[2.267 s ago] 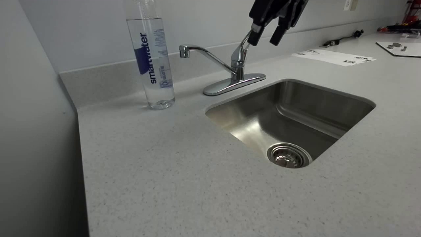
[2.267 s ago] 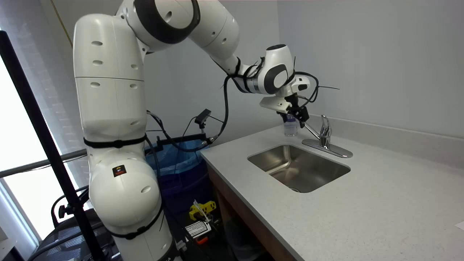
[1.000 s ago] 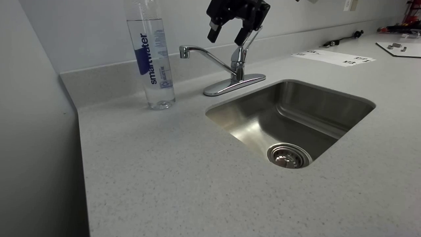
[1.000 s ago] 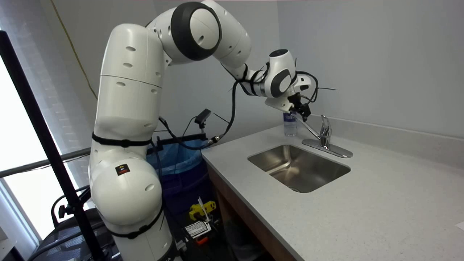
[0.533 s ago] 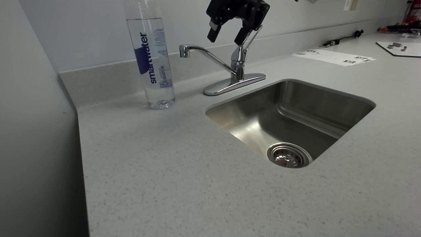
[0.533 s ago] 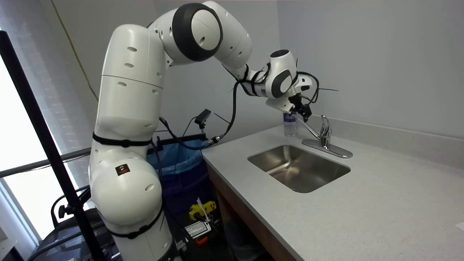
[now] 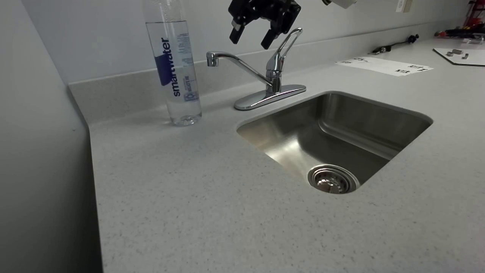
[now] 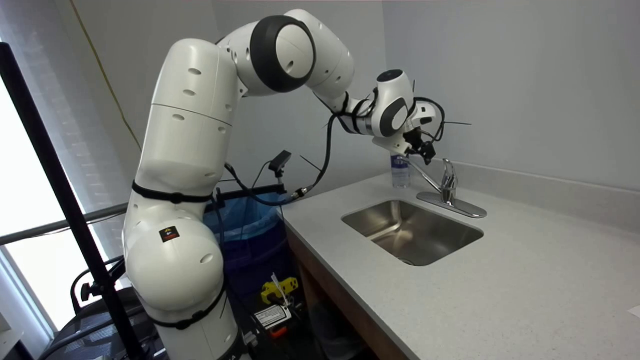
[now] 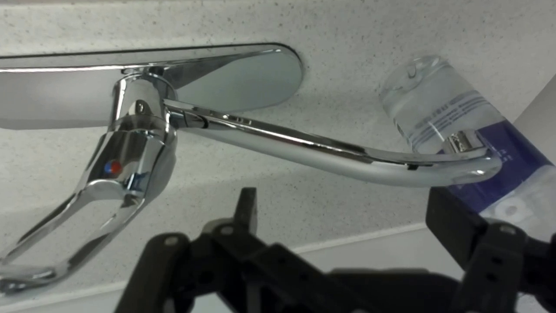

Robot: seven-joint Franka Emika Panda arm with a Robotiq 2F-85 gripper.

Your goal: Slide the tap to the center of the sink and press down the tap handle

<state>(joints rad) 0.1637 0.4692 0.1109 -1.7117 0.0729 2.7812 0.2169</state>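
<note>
The chrome tap (image 7: 273, 85) stands behind the sink (image 8: 425, 235), its long spout (image 9: 304, 150) swung off to the side toward a water bottle rather than over the basin. Its tap handle (image 9: 143, 152), a looped lever, slants upward; in an exterior view the whole tap handle (image 7: 273, 62) shows. My gripper (image 7: 250, 42) hangs open above the spout, beside the lever and apart from it. In the wrist view the gripper (image 9: 343, 191) has nothing between its fingers. One of the fingertips (image 9: 449, 213) appears close to the spout's curved end; whether they touch I cannot tell.
A clear water bottle (image 7: 176, 79) stands upright beside the spout's tip. Behind the tap run the backsplash (image 7: 132, 94) and the wall. A paper sheet (image 7: 382, 66) lies farther along the counter. The round drain (image 7: 333, 179) sits in the basin.
My gripper has moved from the tap handle over to above the spout and risen slightly, and the lever is now uncovered in an exterior view. Tap and spout look unmoved.
</note>
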